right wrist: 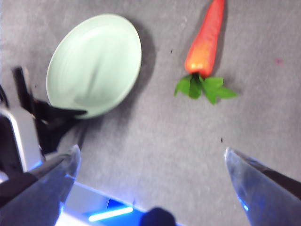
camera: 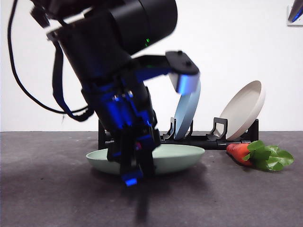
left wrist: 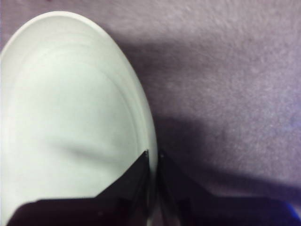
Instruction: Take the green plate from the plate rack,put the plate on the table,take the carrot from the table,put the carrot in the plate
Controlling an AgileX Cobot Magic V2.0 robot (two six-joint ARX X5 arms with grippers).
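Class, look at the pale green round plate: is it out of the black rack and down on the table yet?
Yes: the pale green round plate lies flat on the grey table, before the black rack; the left gripper pinches its rim.

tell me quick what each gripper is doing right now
Left gripper: jaws shut on the green plate rim, plate down on the table.
Right gripper: jaws open, holding nothing.

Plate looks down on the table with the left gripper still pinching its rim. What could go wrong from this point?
1. The left gripper is shut on the green plate's rim; pulling away before opening could drag or tip the plate.
2. The plate lies close in front of the rack; a jolt could knock the blue plate.
3. The carrot lies apart from the plate; the open right gripper hangs above the table off to the right and could pinch only its leaves.
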